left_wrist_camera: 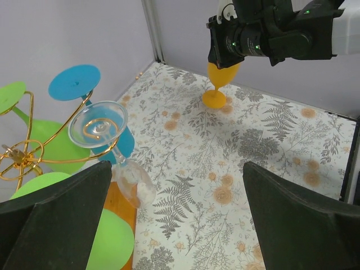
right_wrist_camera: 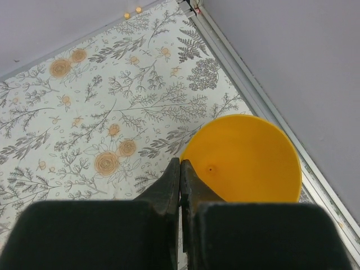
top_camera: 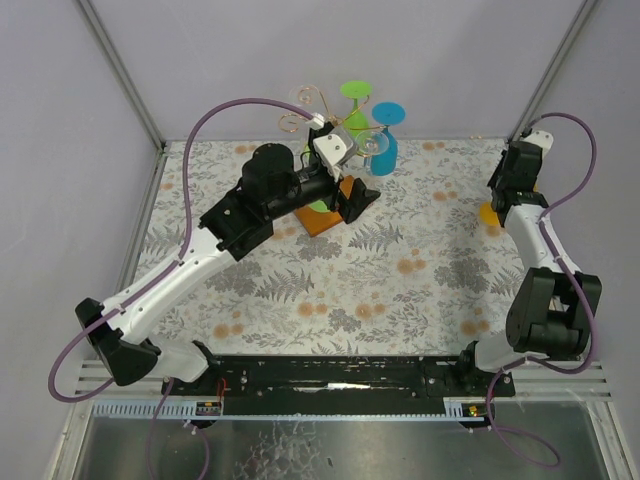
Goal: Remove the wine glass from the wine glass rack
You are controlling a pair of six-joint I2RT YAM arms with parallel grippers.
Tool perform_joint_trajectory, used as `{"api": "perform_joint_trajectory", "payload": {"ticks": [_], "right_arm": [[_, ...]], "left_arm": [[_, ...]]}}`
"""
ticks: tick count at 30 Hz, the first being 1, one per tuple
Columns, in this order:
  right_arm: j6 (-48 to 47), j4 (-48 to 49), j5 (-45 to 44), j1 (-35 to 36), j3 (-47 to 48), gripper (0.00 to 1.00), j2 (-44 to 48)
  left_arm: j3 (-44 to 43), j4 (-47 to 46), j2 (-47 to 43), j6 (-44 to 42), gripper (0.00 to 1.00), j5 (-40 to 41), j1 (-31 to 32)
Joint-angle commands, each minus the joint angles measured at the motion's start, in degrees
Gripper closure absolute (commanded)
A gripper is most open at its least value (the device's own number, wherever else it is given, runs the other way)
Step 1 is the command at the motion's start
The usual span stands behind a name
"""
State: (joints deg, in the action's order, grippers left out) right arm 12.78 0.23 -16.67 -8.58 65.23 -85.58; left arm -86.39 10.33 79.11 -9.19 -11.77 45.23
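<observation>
The clear wine glass hangs foot-up on the thin gold wire rack, just ahead of the empty, wide-open left gripper; best to close squarely on the stem, then slide it outward along the wire. The right gripper sits pinched shut

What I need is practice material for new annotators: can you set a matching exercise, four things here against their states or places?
Things
1. left gripper
2. right gripper
3. clear wine glass
4. orange glass

States or places
A. shut
B. hanging on the gold rack
C. open
D. standing on the table

Pairs: 1-C, 2-A, 3-B, 4-D
</observation>
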Motion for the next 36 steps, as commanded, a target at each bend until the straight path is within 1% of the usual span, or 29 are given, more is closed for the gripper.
{"api": "perform_joint_trajectory", "payload": {"ticks": [1,5,8,11,15,18,21,23,30,33,36], "right_arm": [[-1.4,4.4,-1.2,0.7,1.0,1.0,-1.8],[-1.9,3.8,-1.2,0.7,1.6,0.99,-3.2],[-1.7,2.3,-1.0,0.7,2.5,0.92,-4.4],[-1.2,1.2,-0.6,0.7,3.4,0.78,-4.9],[-0.7,0.3,-0.3,0.7,4.2,0.52,-4.2],[-0.2,-0.9,0.6,0.7,5.6,0.36,-3.3],[0.4,-1.3,2.3,0.7,7.2,0.27,-1.7],[1.1,-1.2,3.2,0.7,8.6,0.24,0.0],[3.1,-3.6,5.0,0.7,14.4,0.2,5.2],[4.2,-5.3,5.5,0.7,16.3,0.18,7.7],[6.7,-8.9,9.1,0.7,19.4,0.18,9.9]], "left_arm": [[-1.9,0.3,-1.1,3.4,0.0,-0.8,-1.3],[-2.4,0.0,-0.8,4.4,0.0,-0.8,-1.8],[-2.6,0.0,-0.6,5.1,0.0,-0.9,-2.0],[-2.3,-0.2,-0.9,5.5,0.0,-0.9,-2.1],[-1.9,-0.6,-1.5,6.0,0.0,-0.6,-2.4],[-2.1,-0.8,-1.7,6.7,0.0,0.0,-2.7],[-3.0,-1.0,-1.6,7.4,0.0,0.4,-3.0],[-3.7,-1.0,-1.5,8.0,0.0,0.7,-3.4],[-6.0,-1.0,-1.2,9.8,0.0,3.5,-6.2],[-7.2,-0.3,-0.6,12.1,0.0,5.2,-9.2],[-8.3,0.5,0.2,16.3,0.0,5.7,-13.2]]}}
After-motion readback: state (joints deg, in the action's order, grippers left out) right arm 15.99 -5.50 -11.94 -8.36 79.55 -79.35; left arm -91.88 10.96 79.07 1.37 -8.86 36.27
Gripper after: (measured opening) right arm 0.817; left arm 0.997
